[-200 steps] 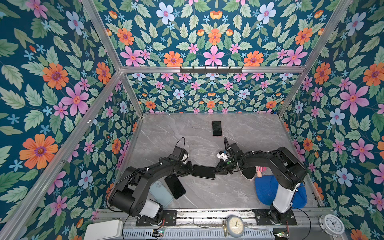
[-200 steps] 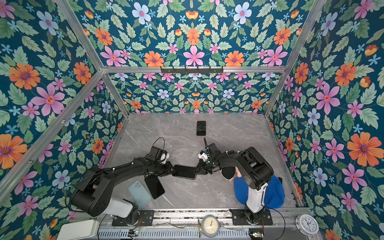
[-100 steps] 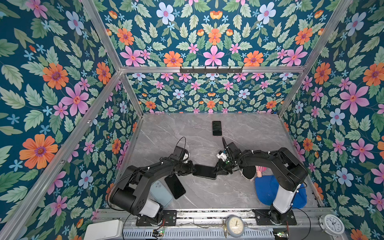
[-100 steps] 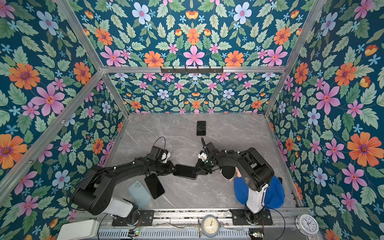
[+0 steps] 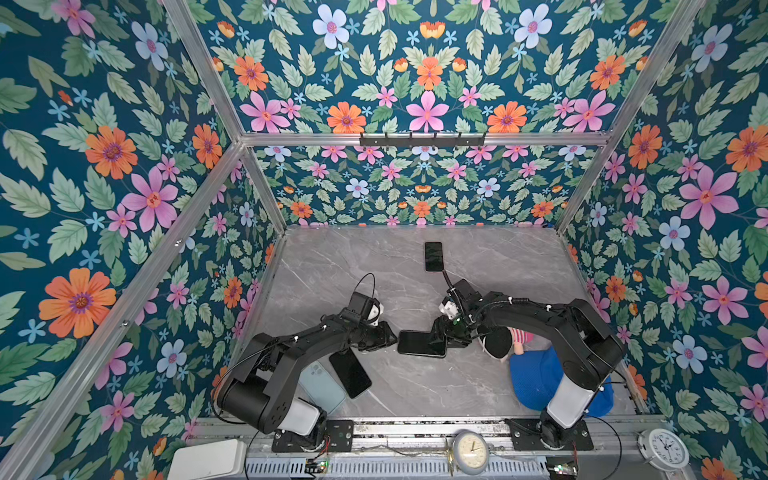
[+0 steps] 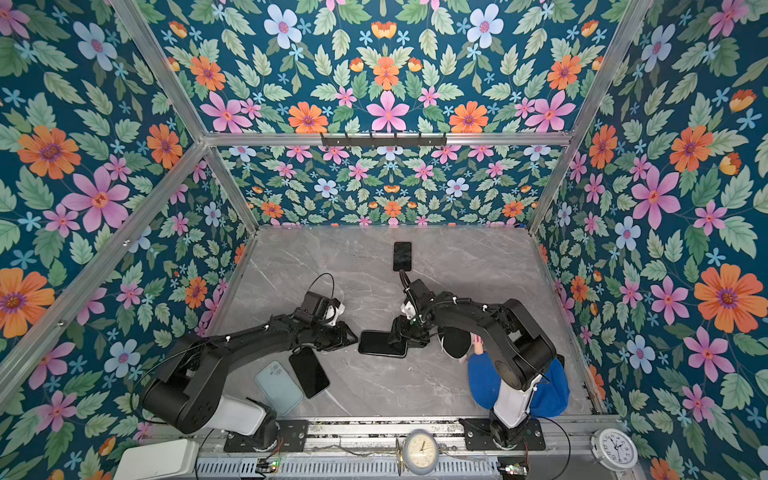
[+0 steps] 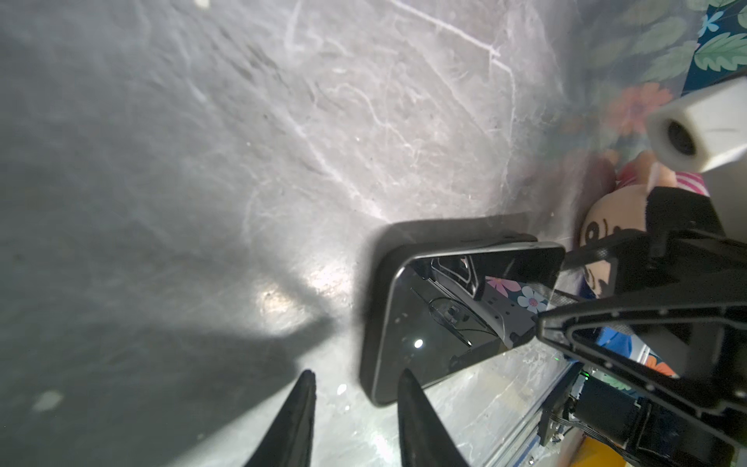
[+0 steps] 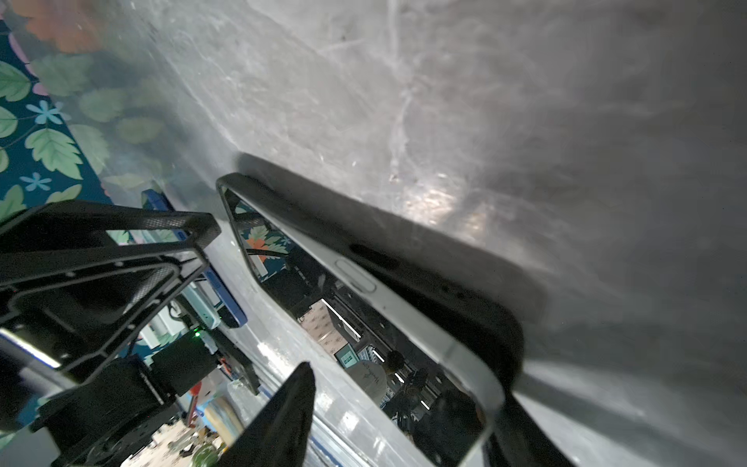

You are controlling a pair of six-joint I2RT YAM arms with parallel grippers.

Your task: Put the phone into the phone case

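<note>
A dark-screened phone (image 5: 420,344) (image 6: 381,344) lies flat mid-table in a black phone case (image 8: 465,291). Its silver side edge (image 8: 404,311) shows above the case's rim in the right wrist view. My right gripper (image 5: 441,337) (image 8: 408,404) is open, jaws wide on either side of the phone's right end, with a gap at the visible finger. My left gripper (image 5: 393,338) (image 7: 357,388) sits just off the phone's (image 7: 456,319) left end, open, with nothing between its fingers.
A second dark phone (image 5: 433,256) lies at the back centre. At the front left, beside the left arm, lie another dark phone (image 5: 351,374) and a pale blue one (image 5: 322,386). A doll (image 5: 498,343) and a blue cap (image 5: 536,382) sit under the right arm.
My right gripper's jaws have opened wide off the phone's end. The left gripper has opened a little and stands a hair off the phone. The phone has moved a little to the right.
</note>
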